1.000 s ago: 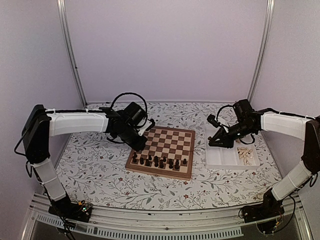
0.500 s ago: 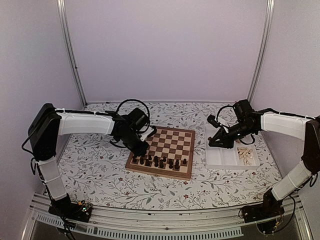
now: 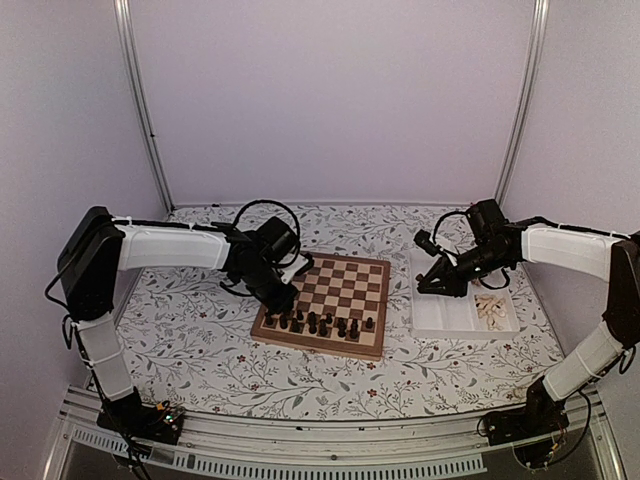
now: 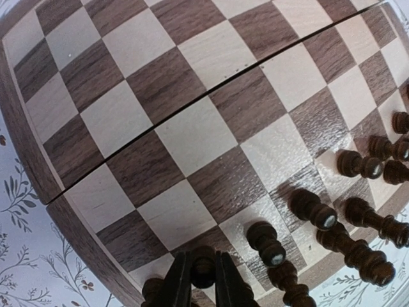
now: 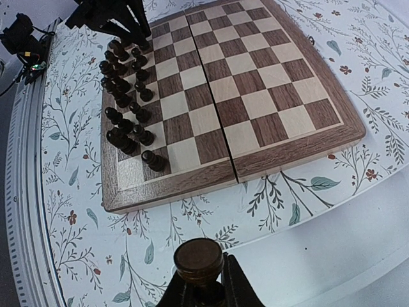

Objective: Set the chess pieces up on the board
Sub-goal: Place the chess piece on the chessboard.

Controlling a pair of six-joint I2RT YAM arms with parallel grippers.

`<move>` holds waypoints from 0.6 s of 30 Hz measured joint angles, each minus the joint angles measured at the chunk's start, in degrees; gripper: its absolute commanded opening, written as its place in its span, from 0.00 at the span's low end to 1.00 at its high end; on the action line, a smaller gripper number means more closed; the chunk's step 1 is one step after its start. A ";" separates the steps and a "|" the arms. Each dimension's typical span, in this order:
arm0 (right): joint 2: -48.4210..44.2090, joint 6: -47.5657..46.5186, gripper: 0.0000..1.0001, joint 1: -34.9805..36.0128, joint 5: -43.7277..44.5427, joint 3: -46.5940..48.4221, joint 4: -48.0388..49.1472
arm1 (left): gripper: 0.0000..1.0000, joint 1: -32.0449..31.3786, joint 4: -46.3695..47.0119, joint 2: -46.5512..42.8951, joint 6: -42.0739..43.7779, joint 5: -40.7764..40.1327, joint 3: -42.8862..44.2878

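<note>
Left gripper (image 4: pixel 203 257) lower, dark pawn (image 4: pixel 203 272) between fingers (image 4: pixel 176 286)

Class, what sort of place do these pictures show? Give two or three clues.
Most likely a robot lab test cell, not a home. Clues: two arms bolted to a rail, plain walls with metal posts closing in the table, and a board and tray laid out on it.

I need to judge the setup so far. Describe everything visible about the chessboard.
The chessboard is a square wooden board with dark brown and cream checks, a tan border and a fold seam across its middle. It lies flat on the floral tablecloth. Its two nearest rows hold dark pieces; the other squares are bare. The left pincer grips one dark piece by its left edge.
</note>
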 measured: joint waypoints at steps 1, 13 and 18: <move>0.00 0.00 0.14 0.00 0.00 -0.02 0.00 | 0.16 0.00 -0.04 0.00 -0.02 0.02 0.00; 0.00 -0.02 0.14 0.00 0.02 -0.02 0.00 | 0.23 0.00 -1.77 0.00 -0.22 0.00 0.20; 0.00 -0.02 0.14 0.00 0.00 -0.02 -0.02 | 0.33 0.00 -3.17 -0.28 -0.13 -0.55 1.64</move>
